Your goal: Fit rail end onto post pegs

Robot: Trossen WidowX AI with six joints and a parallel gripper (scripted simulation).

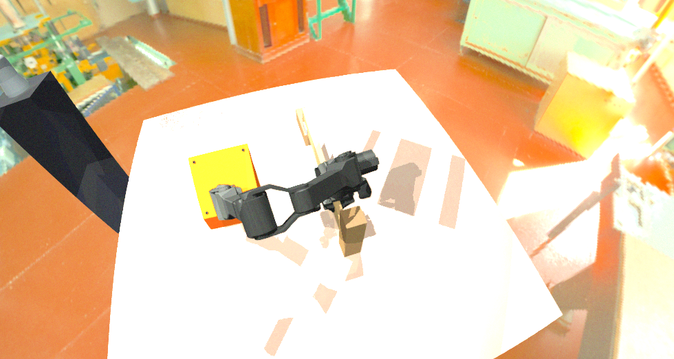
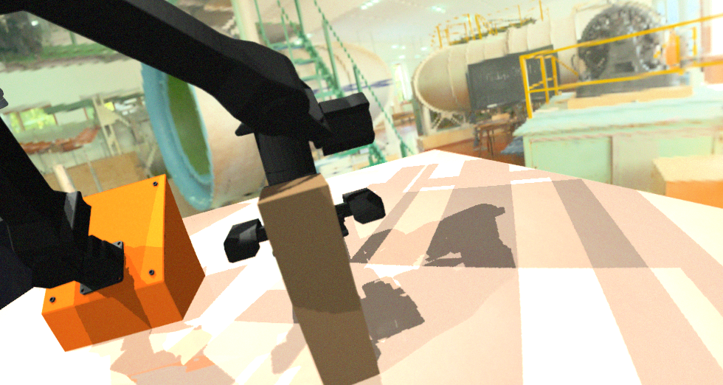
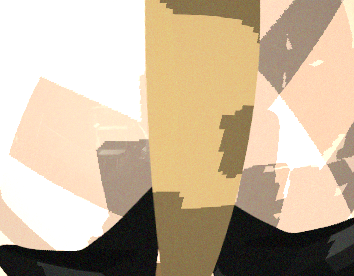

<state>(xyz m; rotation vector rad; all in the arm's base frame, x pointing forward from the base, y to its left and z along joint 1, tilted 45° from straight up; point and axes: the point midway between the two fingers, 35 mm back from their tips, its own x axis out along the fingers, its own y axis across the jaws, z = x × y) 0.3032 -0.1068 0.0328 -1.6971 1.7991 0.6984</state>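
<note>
The gripper (image 1: 335,199) (image 3: 193,198) is shut on the long wooden rail (image 1: 317,155) (image 3: 203,100), with one black finger on each side of it in the wrist view. The rail's far end is at the low footboard block (image 1: 300,118) at the back. Its near end shows just beside the short brown post (image 1: 352,234) (image 2: 319,261) in the top view. In the exterior view the post hides the fingertips and the rail. The pegs, the holes and any gap at the post are hidden, and I cannot tell the rail's height or whether it is level.
The arm's base stands on a yellow-orange block (image 1: 223,168) (image 2: 184,281) left of the rail. The arm reaches from there over the rail. A dark pillar (image 1: 61,153) stands beyond the table's left edge. Patches of shadow and light lie across the white table (image 1: 424,280).
</note>
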